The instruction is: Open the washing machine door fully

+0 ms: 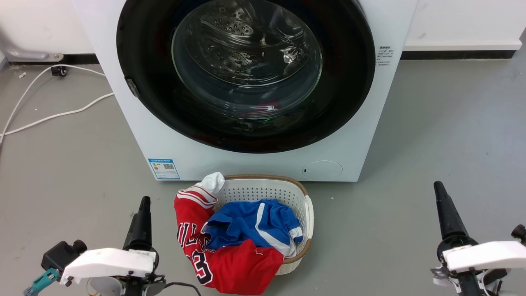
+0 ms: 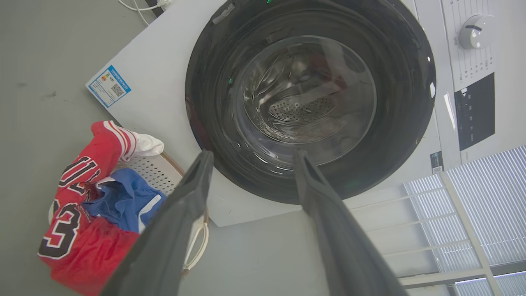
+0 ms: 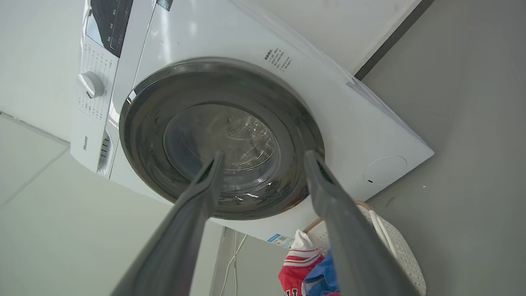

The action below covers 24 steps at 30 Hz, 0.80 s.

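The washing machine is a white front-loader standing straight ahead on the grey floor. Its washing machine door, a glossy black disc with a clear glass bowl, lies flat against the front, and the steel drum shows through the glass. Low at the left, my left gripper points up toward the machine and is well short of it. At the lower right my right gripper does the same. The left wrist view shows the left gripper open and facing the door. In the right wrist view the right gripper is open before the door.
A white laundry basket holding a red jersey and blue shorts stands on the floor right in front of the machine, between my arms. White cables trail over the floor at the left. A wall runs behind the machine.
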Tool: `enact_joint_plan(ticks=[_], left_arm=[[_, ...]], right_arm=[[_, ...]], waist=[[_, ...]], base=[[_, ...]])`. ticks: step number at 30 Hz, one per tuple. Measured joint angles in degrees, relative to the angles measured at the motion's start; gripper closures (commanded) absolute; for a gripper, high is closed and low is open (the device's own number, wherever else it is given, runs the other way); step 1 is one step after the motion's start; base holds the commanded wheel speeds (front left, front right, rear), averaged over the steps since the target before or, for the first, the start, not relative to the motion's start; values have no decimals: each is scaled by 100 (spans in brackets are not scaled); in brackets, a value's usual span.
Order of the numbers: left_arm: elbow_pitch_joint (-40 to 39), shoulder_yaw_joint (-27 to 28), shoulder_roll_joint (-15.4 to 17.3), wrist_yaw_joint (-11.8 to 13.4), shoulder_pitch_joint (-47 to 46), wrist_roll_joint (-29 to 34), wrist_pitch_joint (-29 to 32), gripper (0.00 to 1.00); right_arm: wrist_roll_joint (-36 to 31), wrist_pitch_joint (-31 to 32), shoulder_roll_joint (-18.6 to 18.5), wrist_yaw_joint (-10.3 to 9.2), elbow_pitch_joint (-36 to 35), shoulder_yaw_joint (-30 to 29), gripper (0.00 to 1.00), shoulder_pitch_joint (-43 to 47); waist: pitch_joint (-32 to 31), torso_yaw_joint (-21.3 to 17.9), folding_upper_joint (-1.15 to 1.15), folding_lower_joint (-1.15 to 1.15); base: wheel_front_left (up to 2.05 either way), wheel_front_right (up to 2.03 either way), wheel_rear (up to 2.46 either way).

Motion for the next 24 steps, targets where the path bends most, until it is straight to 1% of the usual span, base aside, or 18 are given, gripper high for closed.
enact_joint_plan(ticks=[4, 10, 15, 24], left_arm=[[-79, -75, 0, 119, 56, 509, -94, 0], [-118, -200, 31, 255, 109, 1147, -221, 0], [-133, -358, 71, 354, 132, 1610, -323, 0], [-233, -568, 180, 514, 182, 2267, -492, 0]], right_arm=[[-601, -90, 0, 0, -102, 63, 0, 48], [-1311, -220, 0, 0, -135, 142, 0, 134], [-1784, -318, 0, 0, -147, 179, 0, 170], [-2537, -475, -1, 0, -268, 245, 0, 215]], waist=[[-1, 3, 0, 0], [-4, 4, 0, 0], [-5, 3, 0, 0], [7, 11, 0, 0]], base=[[0, 0, 0], [0, 0, 0], [0, 0, 0], [0, 0, 0]])
